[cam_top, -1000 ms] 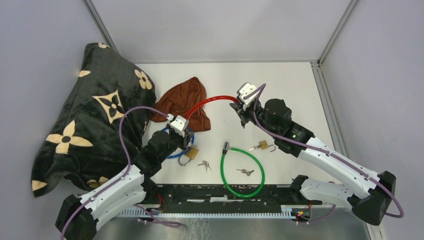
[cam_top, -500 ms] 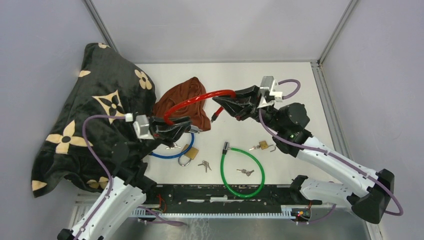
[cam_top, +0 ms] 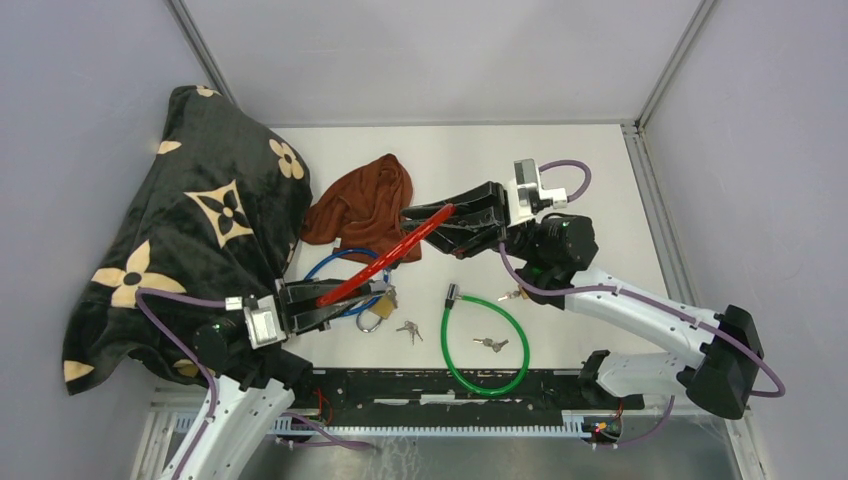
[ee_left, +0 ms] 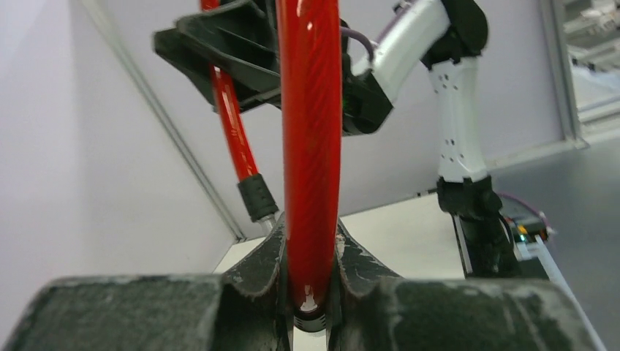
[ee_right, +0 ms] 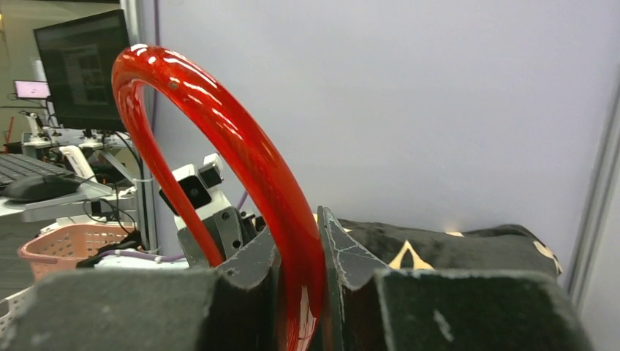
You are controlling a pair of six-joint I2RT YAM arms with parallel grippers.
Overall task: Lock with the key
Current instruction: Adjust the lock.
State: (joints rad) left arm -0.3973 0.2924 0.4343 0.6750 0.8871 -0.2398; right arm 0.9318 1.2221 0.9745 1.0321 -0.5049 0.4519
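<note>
A red cable lock [cam_top: 385,258] is held in the air between both arms. My left gripper [cam_top: 322,303] is shut on one end of it; the left wrist view shows the red cable [ee_left: 311,146] squeezed between the fingers. My right gripper [cam_top: 430,222] is shut on the other end, with the cable [ee_right: 241,168] arching up out of its jaws. Small keys [cam_top: 407,329] lie on the table under the lock, and more keys [cam_top: 490,344] lie inside the green loop.
A green cable lock [cam_top: 485,345] lies at the near middle. A blue cable lock [cam_top: 340,270] and a brass padlock [cam_top: 382,305] lie under the left gripper. A second brass padlock [cam_top: 521,293] sits by the right arm. A brown cloth [cam_top: 360,205] and a dark patterned blanket [cam_top: 190,240] lie at left.
Both arms have lifted the red cable lock higher and tilted up. The left gripper drew back towards the near edge, and the loop now stretches out diagonally between the grippers.
</note>
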